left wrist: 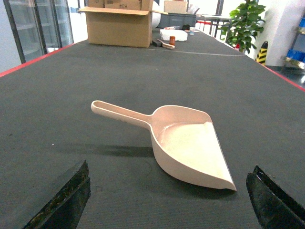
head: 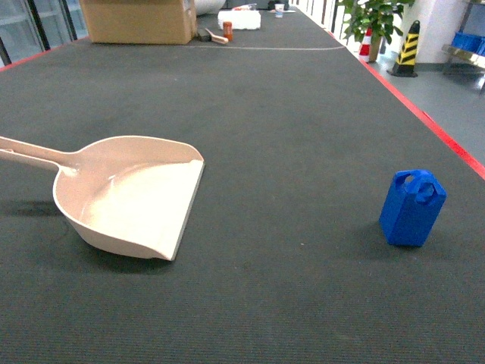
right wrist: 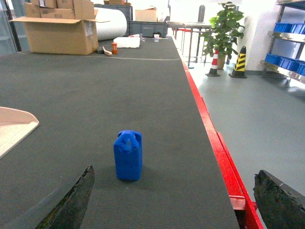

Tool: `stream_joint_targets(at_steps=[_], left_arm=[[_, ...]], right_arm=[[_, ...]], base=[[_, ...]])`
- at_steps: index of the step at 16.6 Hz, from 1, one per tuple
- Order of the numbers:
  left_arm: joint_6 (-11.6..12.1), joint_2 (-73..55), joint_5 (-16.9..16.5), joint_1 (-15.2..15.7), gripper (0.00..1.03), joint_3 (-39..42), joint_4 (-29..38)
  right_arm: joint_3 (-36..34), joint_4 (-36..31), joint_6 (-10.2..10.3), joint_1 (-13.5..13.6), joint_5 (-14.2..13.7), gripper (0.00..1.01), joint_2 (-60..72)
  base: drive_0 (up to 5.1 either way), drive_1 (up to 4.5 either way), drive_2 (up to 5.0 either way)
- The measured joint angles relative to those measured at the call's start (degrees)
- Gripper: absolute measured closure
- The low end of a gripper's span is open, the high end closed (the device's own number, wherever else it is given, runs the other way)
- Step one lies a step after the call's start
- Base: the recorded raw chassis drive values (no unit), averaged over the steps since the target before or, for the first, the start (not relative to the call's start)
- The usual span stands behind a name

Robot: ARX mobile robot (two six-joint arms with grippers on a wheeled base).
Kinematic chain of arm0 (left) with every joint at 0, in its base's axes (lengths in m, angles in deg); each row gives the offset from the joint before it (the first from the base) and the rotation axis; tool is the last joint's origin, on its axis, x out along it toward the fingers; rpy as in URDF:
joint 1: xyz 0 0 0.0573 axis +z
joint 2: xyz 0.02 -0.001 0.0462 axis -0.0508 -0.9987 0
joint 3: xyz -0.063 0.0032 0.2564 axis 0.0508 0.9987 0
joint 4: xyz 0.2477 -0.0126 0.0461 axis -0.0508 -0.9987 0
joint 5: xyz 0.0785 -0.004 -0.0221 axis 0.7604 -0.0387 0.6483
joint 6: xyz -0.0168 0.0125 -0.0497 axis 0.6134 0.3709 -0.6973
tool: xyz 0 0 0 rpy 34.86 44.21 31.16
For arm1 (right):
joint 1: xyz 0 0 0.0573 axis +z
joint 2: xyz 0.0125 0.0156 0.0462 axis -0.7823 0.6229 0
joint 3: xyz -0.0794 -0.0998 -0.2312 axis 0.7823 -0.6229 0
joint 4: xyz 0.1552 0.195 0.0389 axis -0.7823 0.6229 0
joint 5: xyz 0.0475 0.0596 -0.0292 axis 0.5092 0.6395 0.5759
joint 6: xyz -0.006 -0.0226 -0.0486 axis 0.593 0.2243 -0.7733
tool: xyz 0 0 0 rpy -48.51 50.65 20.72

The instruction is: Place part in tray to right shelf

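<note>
The part point(head: 411, 207), a small bright-blue block with a looped top, stands upright on the dark mat near the table's right edge. In the right wrist view the part point(right wrist: 128, 155) is ahead and left of centre, and my right gripper point(right wrist: 174, 205) is open and short of it. The beige tray point(head: 136, 193) lies empty at the left, handle pointing left. Before it my left gripper point(left wrist: 167, 205) is open, with the tray point(left wrist: 186, 138) just ahead. Only the tray's corner point(right wrist: 14, 125) shows in the right wrist view. The right shelf point(right wrist: 286, 47) stands far right across the floor. Neither gripper shows in the head view.
A red strip point(head: 424, 114) marks the table's right edge, with grey floor beyond. At the far end sit a cardboard box point(head: 140, 19) and a white box point(head: 239, 19). A potted plant point(head: 371, 19) and a striped cone point(head: 409, 49) stand on the floor.
</note>
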Motion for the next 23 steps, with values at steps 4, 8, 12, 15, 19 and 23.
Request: stream_joint_targets(at_steps=[4,8,12,15,19,23], left_arm=[[0.0,0.0,0.0,0.0,0.05,0.0,0.0],[0.0,0.0,0.0,0.0,0.05,0.0,0.0],[0.0,0.0,0.0,0.0,0.05,0.0,0.0],[0.0,0.0,0.0,0.0,0.05,0.0,0.0],[0.0,0.0,0.0,0.0,0.05,0.0,0.0],[0.0,0.0,0.0,0.0,0.05,0.0,0.0]], right_arm=[[0.0,0.0,0.0,0.0,0.0,0.03,0.0],[0.0,0.0,0.0,0.0,0.0,0.03,0.0],[0.0,0.0,0.0,0.0,0.0,0.03,0.0],[0.0,0.0,0.0,0.0,0.0,0.03,0.0],[0.0,0.0,0.0,0.0,0.0,0.03,0.0],[0.0,0.0,0.0,0.0,0.0,0.03,0.0]], base=[[0.0,0.00,0.0],[0.0,0.00,0.0],[0.0,0.00,0.0],[0.0,0.00,0.0],[0.0,0.00,0.0],[0.0,0.00,0.0]])
